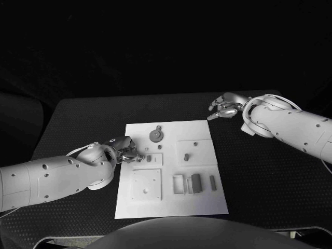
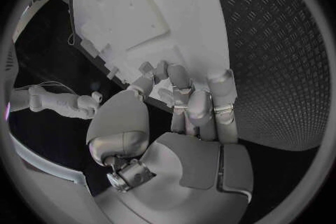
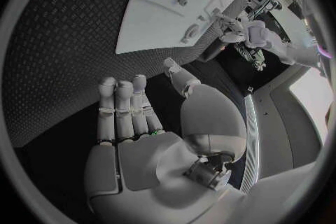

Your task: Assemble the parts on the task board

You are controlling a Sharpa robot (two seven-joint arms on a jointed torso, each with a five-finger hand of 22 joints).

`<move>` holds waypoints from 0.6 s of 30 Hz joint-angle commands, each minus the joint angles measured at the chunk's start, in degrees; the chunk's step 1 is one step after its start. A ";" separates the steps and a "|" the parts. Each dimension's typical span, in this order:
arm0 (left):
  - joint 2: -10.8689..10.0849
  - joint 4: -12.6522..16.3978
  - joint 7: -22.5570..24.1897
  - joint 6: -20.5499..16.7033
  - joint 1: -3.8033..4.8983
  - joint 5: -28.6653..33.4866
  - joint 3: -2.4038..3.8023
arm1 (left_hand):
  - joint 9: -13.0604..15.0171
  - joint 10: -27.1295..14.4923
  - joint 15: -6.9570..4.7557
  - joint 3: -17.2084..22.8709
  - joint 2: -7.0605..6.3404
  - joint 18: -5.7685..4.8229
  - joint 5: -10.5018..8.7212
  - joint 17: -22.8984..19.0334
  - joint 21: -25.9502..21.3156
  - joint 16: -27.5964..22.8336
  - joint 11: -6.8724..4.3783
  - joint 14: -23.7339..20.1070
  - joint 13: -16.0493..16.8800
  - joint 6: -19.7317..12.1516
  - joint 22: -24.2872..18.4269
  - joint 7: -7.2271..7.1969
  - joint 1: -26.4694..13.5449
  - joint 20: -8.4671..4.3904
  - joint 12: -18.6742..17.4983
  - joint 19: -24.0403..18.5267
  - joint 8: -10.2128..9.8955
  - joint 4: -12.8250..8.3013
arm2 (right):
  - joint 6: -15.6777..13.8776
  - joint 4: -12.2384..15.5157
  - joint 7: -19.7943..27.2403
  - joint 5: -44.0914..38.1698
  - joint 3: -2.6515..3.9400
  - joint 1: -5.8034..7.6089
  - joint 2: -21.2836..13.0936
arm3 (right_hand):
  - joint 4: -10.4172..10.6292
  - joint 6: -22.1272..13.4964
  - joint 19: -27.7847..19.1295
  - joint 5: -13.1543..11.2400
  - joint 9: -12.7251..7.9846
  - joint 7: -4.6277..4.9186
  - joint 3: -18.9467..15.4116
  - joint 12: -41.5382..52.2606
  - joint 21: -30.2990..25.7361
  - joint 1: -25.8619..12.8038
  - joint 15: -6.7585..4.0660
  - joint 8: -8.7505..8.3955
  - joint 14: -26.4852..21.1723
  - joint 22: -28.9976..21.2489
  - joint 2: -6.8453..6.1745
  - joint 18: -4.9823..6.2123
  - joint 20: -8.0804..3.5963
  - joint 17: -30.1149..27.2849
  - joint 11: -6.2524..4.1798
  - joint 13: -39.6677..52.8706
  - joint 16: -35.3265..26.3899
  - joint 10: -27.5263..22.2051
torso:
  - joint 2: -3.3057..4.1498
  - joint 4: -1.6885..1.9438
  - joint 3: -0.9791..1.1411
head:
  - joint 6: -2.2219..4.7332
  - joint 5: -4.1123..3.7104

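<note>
The white task board (image 1: 203, 199) lies in the middle of the black table. Grey parts sit on it: a round piece (image 1: 157, 136) near the far edge, a small peg (image 1: 187, 155) to the right, and upright blocks (image 1: 196, 182) nearer to me. My left hand (image 1: 125, 150) is at the board's left edge, fingertips drawn together over a small part (image 1: 141, 158); whether they pinch it is unclear. In the left wrist view that hand (image 2: 182, 117) points at the board's edge (image 2: 140, 0). My right hand (image 1: 226, 108) hovers off the board's far right corner, fingers straight (image 3: 129, 112), holding nothing.
Square raised plates (image 1: 146, 184) and recessed slots mark the board's near half. Bare textured table (image 1: 271, 176) stretches to the right of the board and a narrower strip (image 1: 76, 135) to its left. The table's far edge (image 1: 136, 98) runs behind the board.
</note>
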 commanded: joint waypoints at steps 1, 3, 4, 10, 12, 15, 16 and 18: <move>0.19 0.03 0.00 0.27 -0.14 0.21 -0.10 | -0.09 0.30 -0.41 -0.14 -0.01 1.76 -0.35 0.07 0.18 0.24 -0.24 -0.13 0.06 0.21 1.00 0.04 -0.62 -0.24 0.26 0.27 0.35 0.33 | 0.61 0.05 0.12 -0.38 0.02 -0.02 0.00 | 0.23 -0.26 0.08 0.11 -0.08 0.94 0.02 0.25 -0.34 -0.42 -0.27 0.32 0.03 0.02 -0.07 2.62 -0.51 -0.08 -0.16 -0.10 0.24 -0.36 | 0.01 -0.02 0.00 | 0.00 -0.06; 0.21 -0.02 0.23 0.08 -0.14 0.49 -0.10 | -0.11 0.30 -0.41 -0.19 -0.21 1.77 -0.49 0.07 0.18 0.25 -0.24 -0.14 0.06 0.23 0.99 0.03 -0.90 -0.24 0.25 0.27 0.36 0.63 | 0.59 0.02 0.09 -0.38 0.02 -0.02 -0.02 | 0.23 -0.26 0.08 0.11 -0.08 0.94 0.02 0.25 -0.34 -0.42 -0.27 0.32 0.03 0.02 -0.06 2.62 -0.51 -0.08 -0.16 -0.11 0.25 -0.36 | 0.01 -0.02 0.01 | 0.00 -0.09; 0.20 0.00 0.27 0.01 -0.14 0.54 -0.10 | -0.13 0.30 -0.42 -0.24 -0.42 1.78 -0.55 0.07 0.18 0.25 -0.25 -0.15 0.07 0.23 0.98 0.02 -1.12 -0.25 0.25 0.26 0.37 0.88 | 0.59 0.02 0.09 -0.38 0.02 -0.02 -0.03 | 0.23 -0.26 0.08 0.11 -0.08 0.94 0.02 0.25 -0.34 -0.42 -0.27 0.32 0.03 0.02 -0.06 2.62 -0.51 -0.08 -0.16 -0.11 0.25 -0.36 | 0.00 -0.02 0.01 | 0.00 -0.11; 0.21 0.03 0.91 -0.85 -0.14 1.31 -0.10 | -0.20 0.32 -0.44 -0.46 -1.27 1.82 -0.64 0.08 0.19 0.29 -0.27 -0.18 0.08 0.25 0.95 0.00 -2.10 -0.27 0.25 0.25 0.41 1.87 | 0.65 0.00 0.08 -0.38 0.02 -0.03 0.00 | 0.23 -0.26 0.08 0.11 -0.08 0.94 0.02 0.25 -0.34 -0.41 -0.27 0.32 0.03 0.02 -0.06 2.62 -0.51 -0.08 -0.16 -0.11 0.25 -0.36 | 0.00 -0.01 0.02 | 0.00 -0.22; 0.24 0.00 1.12 -1.19 -0.14 1.53 -0.10 | -0.21 0.35 -0.45 -0.65 -1.33 1.83 -0.69 0.10 0.20 0.33 -0.29 -0.18 0.09 0.28 0.96 -0.02 -2.56 -0.27 0.26 0.25 0.44 2.14 | 0.67 -0.02 0.08 -0.38 0.02 -0.03 0.00 | 0.23 -0.26 0.08 0.11 -0.08 0.94 0.03 0.26 -0.34 -0.41 -0.27 0.32 0.03 0.02 -0.06 2.62 -0.51 -0.08 -0.16 -0.12 0.25 -0.36 | 0.02 0.01 0.03 | 0.00 -0.28; 0.26 -0.03 1.31 -1.57 -0.14 1.77 -0.10 | -0.23 0.38 -0.48 -0.88 -1.57 1.86 -0.97 0.13 0.22 0.37 -0.32 -0.20 0.10 0.31 0.95 -0.05 -3.32 -0.31 0.27 0.25 0.47 2.60 | 0.71 -0.05 0.09 -0.38 0.02 -0.05 0.02 | 0.23 -0.26 0.08 0.11 -0.08 0.94 0.03 0.26 -0.34 -0.41 -0.27 0.33 0.03 0.02 -0.06 2.62 -0.51 -0.08 -0.16 -0.12 0.25 -0.37 | 0.01 0.01 0.00 | 0.00 -0.29; 0.27 -0.04 1.37 -1.56 -0.14 1.88 -0.10 | -0.24 0.39 -0.49 -0.88 -1.55 1.87 -0.98 0.13 0.23 0.38 -0.32 -0.20 0.11 0.31 0.95 -0.06 -3.39 -0.31 0.27 0.26 0.47 2.66 | 0.72 -0.06 0.10 -0.38 0.02 -0.05 0.02 | 0.23 -0.26 0.08 0.11 -0.08 0.94 0.03 0.26 -0.34 -0.41 -0.27 0.33 0.03 0.02 -0.06 2.62 -0.51 -0.08 -0.16 -0.12 0.25 -0.37 | 0.00 0.00 -0.01 | 0.00 -0.26; 0.28 0.00 1.47 -1.59 -0.14 1.98 -0.09 | -0.24 0.39 -0.50 -0.87 -1.50 1.88 -1.00 0.14 0.23 0.39 -0.33 -0.20 0.11 0.32 0.95 -0.07 -3.47 -0.32 0.27 0.26 0.47 2.73 | 0.74 -0.07 0.11 -0.38 0.02 -0.06 0.01 | 0.23 -0.26 0.08 0.11 -0.09 0.94 0.02 0.26 -0.34 -0.41 -0.27 0.33 0.03 0.02 -0.06 2.62 -0.51 -0.09 -0.16 -0.12 0.25 -0.37 | 0.00 0.00 -0.02 | 0.00 -0.24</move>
